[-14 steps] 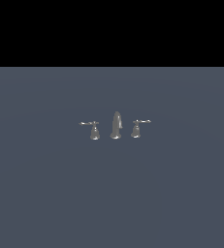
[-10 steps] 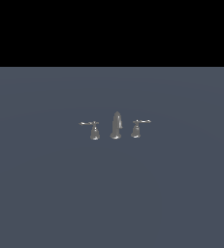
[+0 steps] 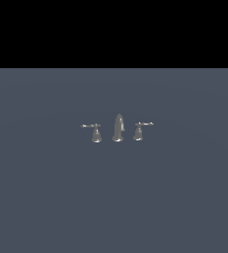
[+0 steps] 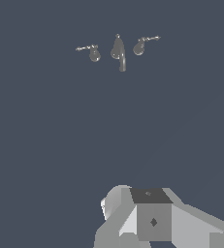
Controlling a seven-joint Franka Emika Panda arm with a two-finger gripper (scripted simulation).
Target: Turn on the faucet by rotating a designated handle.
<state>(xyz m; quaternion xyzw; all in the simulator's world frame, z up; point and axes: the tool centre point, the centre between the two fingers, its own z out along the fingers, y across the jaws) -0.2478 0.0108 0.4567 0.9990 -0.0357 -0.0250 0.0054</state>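
Note:
The faucet is a tiny silvery set standing mid-floor in the exterior view, with a tall tapered spout in the centre. The handle stands at the exterior view's left of the spout, and its thin lever points left. A twin handle on the other side has its lever pointing right. The wrist view shows the faucet far off, with the handle and the twin handle flanking the spout. No gripper fingers show in the exterior view.
The faucet rests on a flat blue-grey surface that ends at a black band higher up in the exterior view. A grey and white blocky part of the arm shows in the wrist view, well away from the faucet.

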